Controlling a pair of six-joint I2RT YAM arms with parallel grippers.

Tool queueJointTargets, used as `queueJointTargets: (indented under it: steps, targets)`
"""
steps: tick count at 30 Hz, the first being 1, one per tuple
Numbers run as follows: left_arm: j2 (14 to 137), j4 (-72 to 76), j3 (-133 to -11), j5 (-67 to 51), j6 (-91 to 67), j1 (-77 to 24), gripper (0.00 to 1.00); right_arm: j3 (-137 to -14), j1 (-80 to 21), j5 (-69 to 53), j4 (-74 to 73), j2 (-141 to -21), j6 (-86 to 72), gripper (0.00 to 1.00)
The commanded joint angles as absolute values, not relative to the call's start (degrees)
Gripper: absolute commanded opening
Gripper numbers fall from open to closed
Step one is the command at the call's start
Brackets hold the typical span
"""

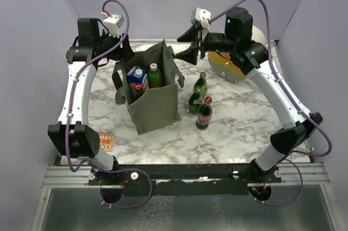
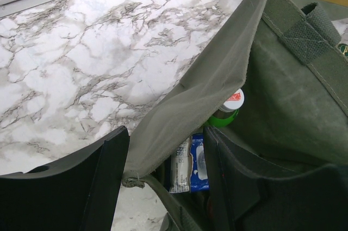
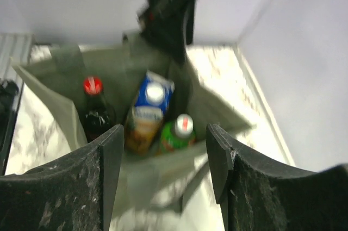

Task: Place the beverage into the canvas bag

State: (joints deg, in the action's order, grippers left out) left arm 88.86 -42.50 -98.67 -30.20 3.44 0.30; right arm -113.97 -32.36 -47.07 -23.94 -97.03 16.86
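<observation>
The olive canvas bag point(image 1: 155, 106) stands upright and open mid-table. Inside it are a blue-topped carton point(image 3: 148, 106), a green bottle with a white cap point(image 3: 176, 133) and a dark bottle with a red cap point(image 3: 93, 106). My left gripper point(image 2: 166, 182) is open astride the bag's back left rim point(image 2: 206, 84), one finger outside and one inside. My right gripper point(image 3: 163, 171) is open and empty, hovering above the bag's right side; its view is blurred. Two green bottles point(image 1: 200, 85) point(image 1: 194, 102) and a cola bottle point(image 1: 204, 113) stand on the table to the right of the bag.
A cream-and-orange cylinder point(image 1: 234, 62) lies at the back right under the right arm. A small orange pack point(image 1: 106, 141) lies near the left arm's elbow. Purple walls close the table at the back and sides.
</observation>
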Motion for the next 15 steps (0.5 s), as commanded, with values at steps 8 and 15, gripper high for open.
queueJointTargets:
  steps: [8,15]
  targets:
    - [88.59,-41.80,-100.28,-32.43,2.81,0.00,0.59,-93.62,-26.72,-32.70,-40.06,-81.75,21.56,0.61]
    - [88.21,-41.69,-99.85,-32.26,2.90,0.00,0.59,-84.66,-25.84,-28.54,-41.58,-77.84,21.14,0.61]
